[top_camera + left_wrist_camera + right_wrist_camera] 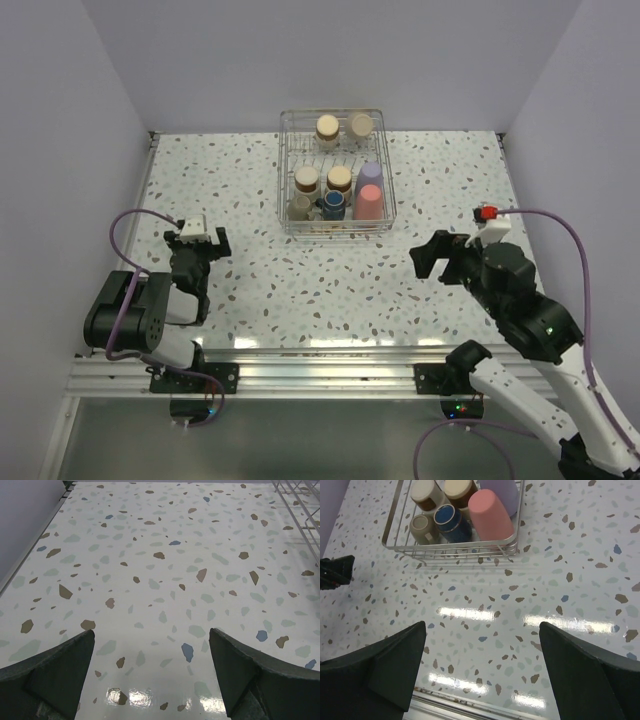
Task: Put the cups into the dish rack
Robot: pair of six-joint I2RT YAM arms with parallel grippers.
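The rack (pixel 332 228) sits at 12 o'clock on the surface (pixel 200 180), and all eight cups that I can count are inside it, none on the speckled top around it. Two pale-topped cups (pixel 343 126) stand in the far row. Two more (pixel 322 179) are in the middle, and the lavender cup (pixel 370 175) is at their 3 o'clock. Along the near wall are a beige cup (pixel 300 207), the mug (pixel 332 205) and the pink cup (pixel 370 204). In the right wrist view the pink cup (pixel 490 512) leans at a tilt with its closed end towards the camera. The mug (pixel 451 521) beside it shows its blue inside. The tines and the neighbouring cups probably prop them at these angles, so they are packed close rather than standing free. The left end effector (pixel 197 242) hangs at 8 o'clock, well apart from the rack, released and empty. Its wrist view shows only bare surface between the spread fingers (pixel 55 675), with a rack corner (pixel 295 500) at 1 o'clock. The right end effector (pixel 432 258) is at 4 o'clock, also released, with nothing between its fingers (pixel 580 670). It faces the near rim of the rack (pixel 455 547). Both arms are empty and near their bases, which suggests the loading is done and no grasp is in progress.
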